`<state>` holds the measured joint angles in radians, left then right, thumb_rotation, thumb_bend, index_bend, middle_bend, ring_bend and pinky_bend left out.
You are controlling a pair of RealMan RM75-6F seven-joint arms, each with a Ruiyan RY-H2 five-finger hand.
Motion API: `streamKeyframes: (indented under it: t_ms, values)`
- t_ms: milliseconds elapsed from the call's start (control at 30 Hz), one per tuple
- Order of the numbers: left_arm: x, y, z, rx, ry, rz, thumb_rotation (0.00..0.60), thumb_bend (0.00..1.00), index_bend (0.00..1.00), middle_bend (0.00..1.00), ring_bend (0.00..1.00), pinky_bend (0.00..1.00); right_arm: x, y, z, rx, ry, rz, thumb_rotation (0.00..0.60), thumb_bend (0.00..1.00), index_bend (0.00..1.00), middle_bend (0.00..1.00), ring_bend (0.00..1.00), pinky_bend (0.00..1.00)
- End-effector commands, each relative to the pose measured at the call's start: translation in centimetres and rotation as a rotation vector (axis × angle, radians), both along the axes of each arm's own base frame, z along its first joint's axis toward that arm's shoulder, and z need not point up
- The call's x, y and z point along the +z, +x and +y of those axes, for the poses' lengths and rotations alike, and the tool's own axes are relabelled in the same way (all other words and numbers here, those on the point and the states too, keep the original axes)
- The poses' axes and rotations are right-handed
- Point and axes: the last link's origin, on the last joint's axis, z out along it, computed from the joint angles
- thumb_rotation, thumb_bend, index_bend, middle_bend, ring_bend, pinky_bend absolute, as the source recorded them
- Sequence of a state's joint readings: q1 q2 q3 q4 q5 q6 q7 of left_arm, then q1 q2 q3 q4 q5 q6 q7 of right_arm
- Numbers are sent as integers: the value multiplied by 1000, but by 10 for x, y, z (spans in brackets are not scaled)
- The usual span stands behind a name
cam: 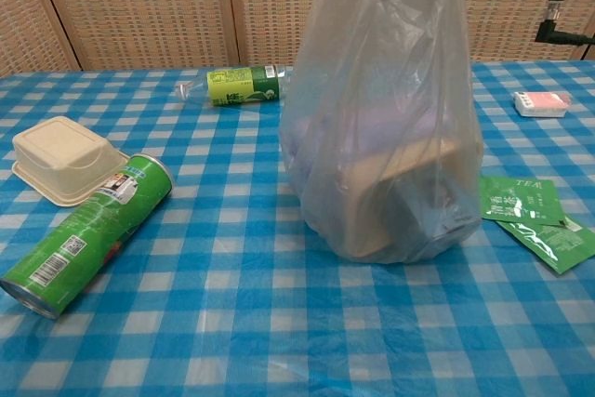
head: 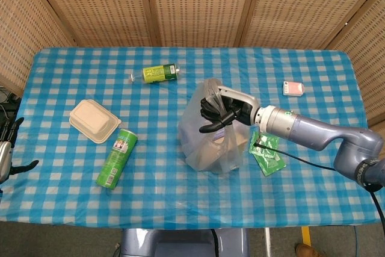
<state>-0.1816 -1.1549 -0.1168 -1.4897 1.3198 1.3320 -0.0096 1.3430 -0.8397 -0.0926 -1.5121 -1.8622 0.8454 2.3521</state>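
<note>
Bag [cam: 381,118]: thin clear plastic, soft, slippery, crumples; stands mid-table [head: 60,76], boxes inside give some weight. Your right hand [head: 219,111]: fingers bunched round bag's gathered top. Grip there, not walls. Left hand [head: 7,151]: far left of bag, fingers spread, empty. Tea packets [head: 267,153] just right of bag.

From my seat the bag [head: 210,142] stands mid-table, with a box inside it. The bottle [head: 157,73] lies at its eleven o'clock, the canister [head: 117,157] at nine (clamshell box [head: 94,121] just behind it), and the tea packets [head: 266,153] at three.
</note>
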Motion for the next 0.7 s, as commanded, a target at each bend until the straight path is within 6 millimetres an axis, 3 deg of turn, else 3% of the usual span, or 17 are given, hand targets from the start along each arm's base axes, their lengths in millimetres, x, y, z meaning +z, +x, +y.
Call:
streamKeyframes:
  t_ms: [33, 400, 533, 600, 700]
  values:
    - [0, 0, 0, -1, 0, -1, 600, 0, 0, 0, 0, 0, 1, 0, -1, -24, -75, 49, 600, 983, 943, 979, 931, 1000]
    - [1, 1, -1, -5, -1, -10, 600, 0, 0, 0, 0, 0, 15, 5, -5, -124, -178, -3, 600, 1000, 896, 969, 934, 1000]
    - [1, 1, -1, -5, -7, -13, 600, 0, 0, 0, 0, 0, 33, 15, -8, -160, -235, -34, 600, 1000, 893, 966, 934, 1000]
    - [-1, 0, 0, 0, -18, -12, 600, 0, 0, 0, 0, 0, 58, 33, -12, -189, -276, -102, 600, 1000, 892, 965, 934, 1000]
    - [-2, 0, 1, 2, -20, -12, 600, 0, 0, 0, 0, 0, 77, 47, -10, -205, -306, -116, 600, 1000, 892, 965, 934, 1000]
